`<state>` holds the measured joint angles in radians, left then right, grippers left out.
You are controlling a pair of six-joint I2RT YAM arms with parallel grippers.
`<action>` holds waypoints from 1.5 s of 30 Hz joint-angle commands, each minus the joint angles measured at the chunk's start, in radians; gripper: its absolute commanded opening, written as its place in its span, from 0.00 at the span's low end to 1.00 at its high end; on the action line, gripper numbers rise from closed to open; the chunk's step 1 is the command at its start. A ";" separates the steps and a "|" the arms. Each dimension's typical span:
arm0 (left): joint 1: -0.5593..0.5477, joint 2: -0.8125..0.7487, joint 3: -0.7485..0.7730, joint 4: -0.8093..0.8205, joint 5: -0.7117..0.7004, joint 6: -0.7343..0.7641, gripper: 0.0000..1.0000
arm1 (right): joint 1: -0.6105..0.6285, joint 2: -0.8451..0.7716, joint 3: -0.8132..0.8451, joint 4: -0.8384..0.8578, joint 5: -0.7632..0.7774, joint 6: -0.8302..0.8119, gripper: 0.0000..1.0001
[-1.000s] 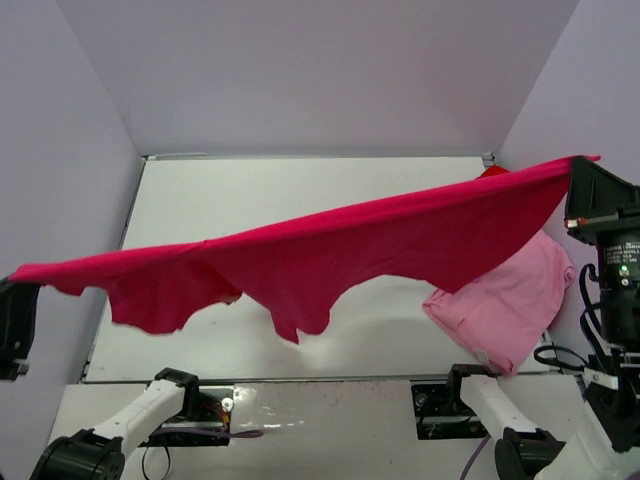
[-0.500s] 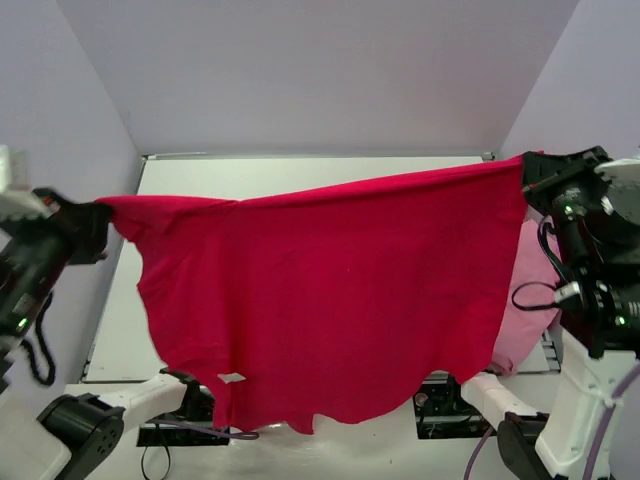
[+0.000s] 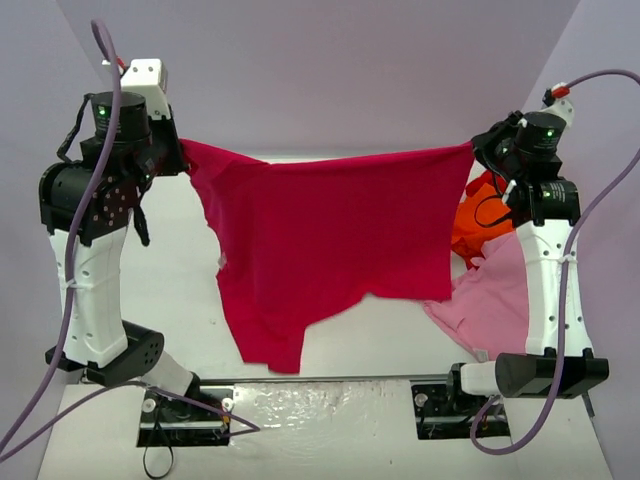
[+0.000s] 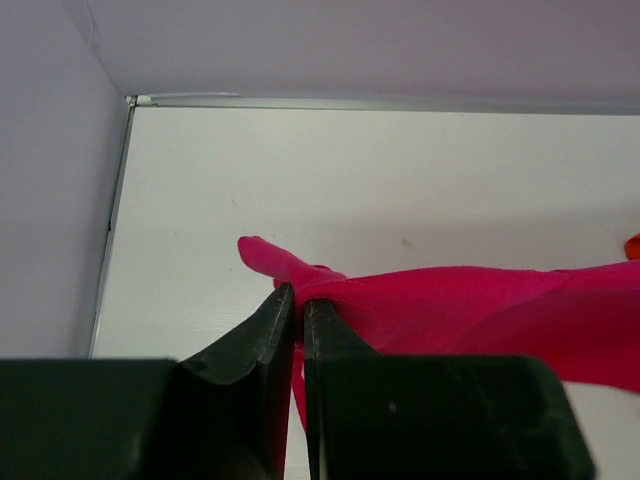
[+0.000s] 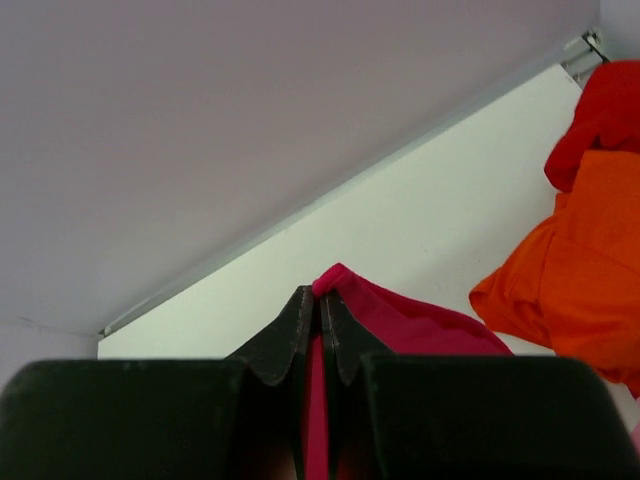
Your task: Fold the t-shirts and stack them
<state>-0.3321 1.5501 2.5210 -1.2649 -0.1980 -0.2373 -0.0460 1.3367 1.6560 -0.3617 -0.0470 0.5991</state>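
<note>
A crimson-magenta t-shirt (image 3: 330, 250) hangs stretched in the air between both raised arms, its lower edge drooping toward the white table (image 3: 330, 345). My left gripper (image 3: 180, 152) is shut on its left top corner; the left wrist view shows cloth (image 4: 450, 305) pinched between the jaws (image 4: 298, 300). My right gripper (image 3: 478, 150) is shut on the right top corner, with cloth (image 5: 400, 320) poking out past the fingertips (image 5: 321, 297). An orange t-shirt (image 3: 472, 225) (image 5: 570, 260), a bright red one (image 5: 605, 110) and a light pink one (image 3: 495, 300) lie on the table's right side.
Lilac walls close in the table on the left (image 3: 60, 130), back (image 3: 330, 70) and right (image 3: 610, 150). Both arm bases (image 3: 190, 410) (image 3: 460, 400) sit at the near edge. Cables (image 3: 590, 200) loop around the right arm.
Both arms have lowered and swung toward the back wall, carrying the crimson-magenta t-shirt down and away from the camera. It now hangs lower and farther back instead of high and close to the camera.
</note>
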 commanded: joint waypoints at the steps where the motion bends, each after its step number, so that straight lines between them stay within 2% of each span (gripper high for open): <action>1: 0.011 -0.185 0.028 0.104 -0.007 0.025 0.00 | -0.006 -0.099 0.113 0.158 -0.014 -0.038 0.00; 6: 0.011 -0.377 -0.092 0.119 -0.011 -0.004 0.00 | -0.006 -0.190 0.096 0.147 -0.048 -0.045 0.00; 14: 0.011 -0.526 -0.003 0.015 0.006 -0.037 0.00 | -0.006 -0.416 0.028 0.048 -0.073 -0.042 0.00; 20: 0.010 -0.541 0.033 -0.003 0.051 -0.070 0.00 | -0.006 -0.449 0.148 -0.070 -0.067 -0.075 0.00; 27: 0.010 -0.441 0.005 -0.026 0.070 -0.061 0.00 | -0.005 -0.415 0.210 -0.115 -0.038 -0.116 0.00; 31: 0.010 -0.401 -0.089 0.014 0.013 -0.032 0.00 | -0.005 -0.386 0.137 -0.109 -0.020 -0.115 0.00; 35: 0.010 -0.407 -0.336 0.118 -0.030 -0.022 0.00 | -0.005 -0.372 0.011 -0.048 -0.004 -0.104 0.00; 38: 0.011 -0.417 -0.557 0.284 -0.067 -0.032 0.00 | -0.005 -0.347 -0.121 0.037 0.006 -0.100 0.00; 41: 0.024 -0.375 -0.664 0.390 -0.077 -0.040 0.00 | -0.006 -0.264 -0.194 0.110 0.012 -0.104 0.00; 45: 0.092 -0.244 -0.708 0.519 -0.031 -0.048 0.00 | -0.006 -0.137 -0.246 0.242 -0.004 -0.097 0.00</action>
<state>-0.3025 1.2280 1.8141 -1.0157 -0.2133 -0.2845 -0.0452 1.0897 1.4419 -0.3712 -0.0749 0.5133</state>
